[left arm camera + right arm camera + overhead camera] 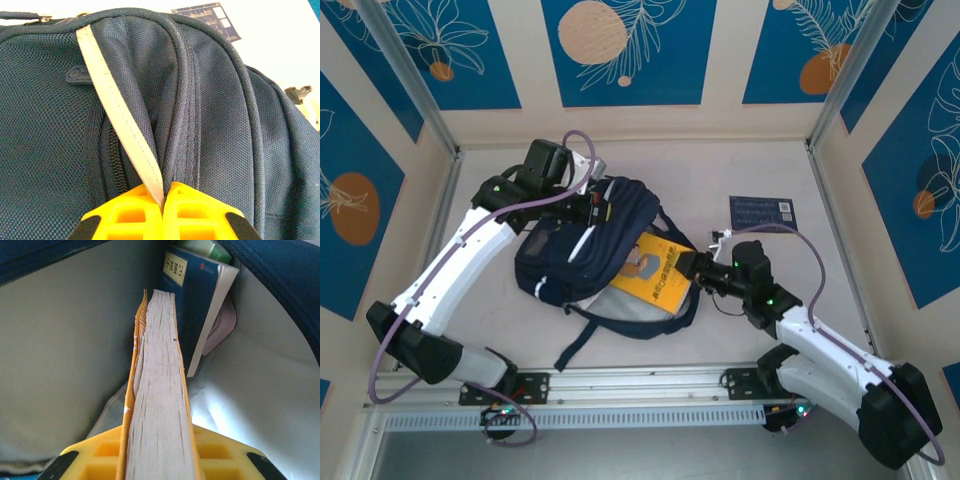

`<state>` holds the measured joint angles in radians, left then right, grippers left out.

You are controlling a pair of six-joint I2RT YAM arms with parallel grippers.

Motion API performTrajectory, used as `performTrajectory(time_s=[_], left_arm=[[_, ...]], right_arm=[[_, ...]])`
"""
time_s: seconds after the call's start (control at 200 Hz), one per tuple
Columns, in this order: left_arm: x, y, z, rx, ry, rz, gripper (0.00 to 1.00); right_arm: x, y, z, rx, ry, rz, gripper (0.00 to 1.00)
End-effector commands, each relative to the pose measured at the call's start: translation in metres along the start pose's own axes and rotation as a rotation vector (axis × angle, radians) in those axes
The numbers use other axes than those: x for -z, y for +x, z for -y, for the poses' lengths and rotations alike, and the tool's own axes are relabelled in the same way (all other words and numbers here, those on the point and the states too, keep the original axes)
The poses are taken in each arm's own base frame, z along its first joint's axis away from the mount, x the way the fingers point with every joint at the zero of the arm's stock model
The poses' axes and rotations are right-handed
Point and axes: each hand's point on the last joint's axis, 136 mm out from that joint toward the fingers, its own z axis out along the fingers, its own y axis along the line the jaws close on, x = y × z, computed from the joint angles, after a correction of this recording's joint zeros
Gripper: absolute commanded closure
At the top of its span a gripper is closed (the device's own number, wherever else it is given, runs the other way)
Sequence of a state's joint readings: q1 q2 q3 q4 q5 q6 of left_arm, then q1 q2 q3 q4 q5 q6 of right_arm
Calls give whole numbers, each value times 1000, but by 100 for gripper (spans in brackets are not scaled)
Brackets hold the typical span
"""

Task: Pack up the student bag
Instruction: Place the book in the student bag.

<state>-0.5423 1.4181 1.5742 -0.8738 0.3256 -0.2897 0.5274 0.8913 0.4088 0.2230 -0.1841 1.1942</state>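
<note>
Right tool (160,456): jaws clamped on the page-edge side of a thick yellow book (159,365). Seen from the right wrist, the book's long axis runs straight off the tool toward 12 o'clock, into the pale-lined open mouth of the student bag (60,340). A blue book (192,300) already stands inside at 1 o'clock, just beside the yellow one, with something green and something pinkish behind it; I can't tell what they are.

Left tool (163,199): jaws shut, pinching the white reflective stripe (115,110) at the bag's top end, fabric bunched up at the tips.

From the overhead camera the bag lies mid-table, a bit left of centre. The left tool is at its 12 o'clock end and the right tool is at its 4 o'clock side, where the mouth opens. The book is roughly half in.

Key relation: the bag interior lies toward 10 o'clock from the right tool, in line with the book's long axis, so the right arm is the nearer one and the push likely goes that way. The left arm looks to be holding the bag in place.

A small navy booklet (760,212) lies on the table (750,165) at 2 o'clock, well apart from the bag.
</note>
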Motion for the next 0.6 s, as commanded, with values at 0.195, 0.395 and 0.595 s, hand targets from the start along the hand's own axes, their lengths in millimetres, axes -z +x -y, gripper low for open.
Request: performTrajectory(time_s=[0.195,0.395,0.595], left_arm=[[28,-40,41,-42,192,199,100],[28,-46,50,-41,249,225,100],[24,-50,57,-31,306,233,100]], right_arm=[[-29,-43,-49,10,-74,120,100],[-86,-41,-42,-36,-38,50,98],[-152,-37,-46,-88,-37,42,96]])
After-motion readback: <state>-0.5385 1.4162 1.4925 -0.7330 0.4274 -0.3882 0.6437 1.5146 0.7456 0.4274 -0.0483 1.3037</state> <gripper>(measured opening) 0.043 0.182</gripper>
